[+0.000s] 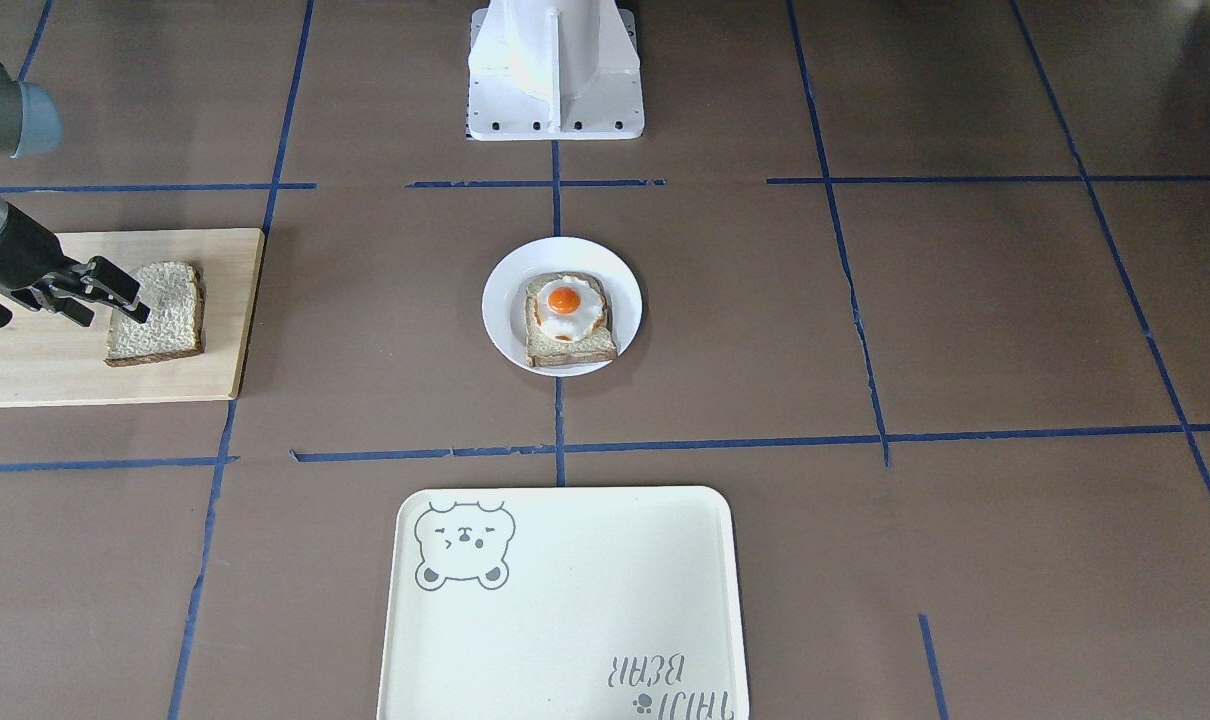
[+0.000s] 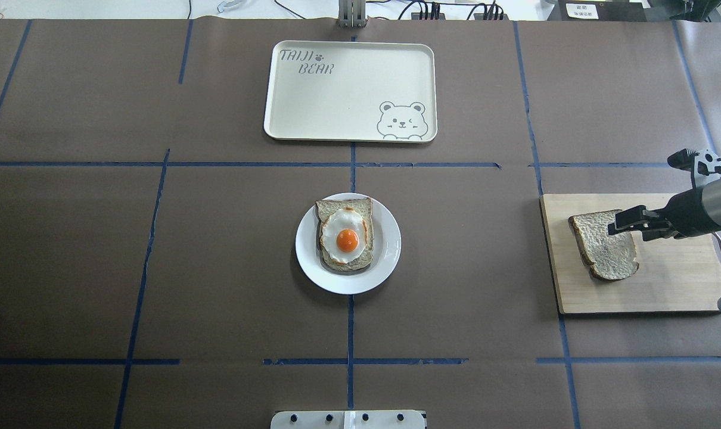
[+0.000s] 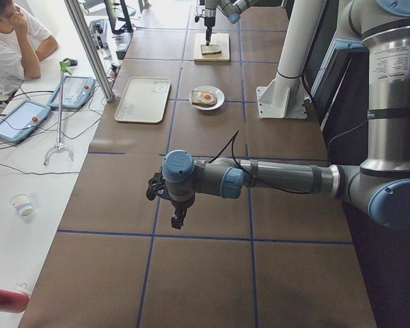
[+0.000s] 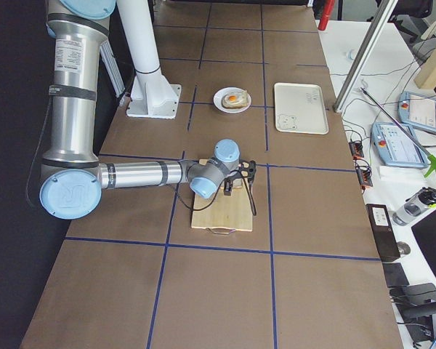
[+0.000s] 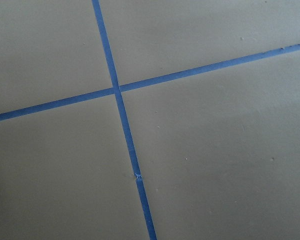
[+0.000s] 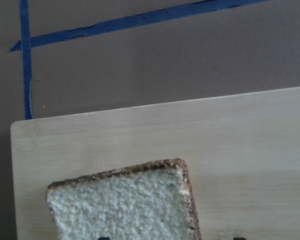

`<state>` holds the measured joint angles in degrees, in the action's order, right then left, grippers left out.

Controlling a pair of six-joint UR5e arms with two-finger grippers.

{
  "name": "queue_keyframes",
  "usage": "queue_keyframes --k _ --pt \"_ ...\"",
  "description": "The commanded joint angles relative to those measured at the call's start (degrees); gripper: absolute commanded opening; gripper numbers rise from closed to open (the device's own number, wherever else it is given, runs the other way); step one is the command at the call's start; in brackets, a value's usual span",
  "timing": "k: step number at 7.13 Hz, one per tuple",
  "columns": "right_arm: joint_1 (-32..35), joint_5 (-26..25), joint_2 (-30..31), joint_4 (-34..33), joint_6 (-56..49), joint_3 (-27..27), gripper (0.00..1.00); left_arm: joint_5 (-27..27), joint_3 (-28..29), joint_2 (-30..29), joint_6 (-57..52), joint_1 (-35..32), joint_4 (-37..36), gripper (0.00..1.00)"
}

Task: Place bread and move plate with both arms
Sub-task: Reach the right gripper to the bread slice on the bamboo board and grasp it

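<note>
Plain brown-crusted bread slice (image 2: 602, 250) flat on pale wood board (image 2: 664, 286), right mid-frame overhead; R black gripper (image 2: 618, 221) spread over its edge. Small round white plate (image 2: 390, 250) at ctr. L black gripper (image 3: 178, 220): jaw state can't tell.

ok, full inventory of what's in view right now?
bread: 1, pale with a dark crust, flat on the board
board: 1, light wood, table's right end
plate: 1, white, table centre
egg toast: 1, fried egg on top, on the plate
tray: 1, cream with a bear drawing, far side of the table
table: 1, brown with blue tape lines
base: 1, white, near edge
person: 1, white shirt, seated at the side bench
pendants: 2, grey-blue, on the bench
right arm: silver, reaching over the board
right gripper: black, open, over the bread
left arm: silver, over bare table
left gripper: black, state unclear
</note>
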<state>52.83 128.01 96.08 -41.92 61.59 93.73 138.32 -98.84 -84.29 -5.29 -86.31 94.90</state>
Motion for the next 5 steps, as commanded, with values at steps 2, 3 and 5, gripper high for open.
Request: queue_keyframes --k 2,3,5 --pt "-1.06 -0.75 -0.01 -0.01 0.02 -0.47 0.81 0.02 -0.12 0.01 0.02 0.00 -0.07 1.00" --pt "-1.07 -0.75 -0.01 -0.01 0.02 -0.48 0.63 0.02 -0.12 0.01 0.02 0.00 -0.07 1.00" --pt "-1.07 -0.66 0.08 -0.01 -0.24 -0.56 0.15 0.02 -0.21 0.01 0.02 0.00 -0.07 1.00"
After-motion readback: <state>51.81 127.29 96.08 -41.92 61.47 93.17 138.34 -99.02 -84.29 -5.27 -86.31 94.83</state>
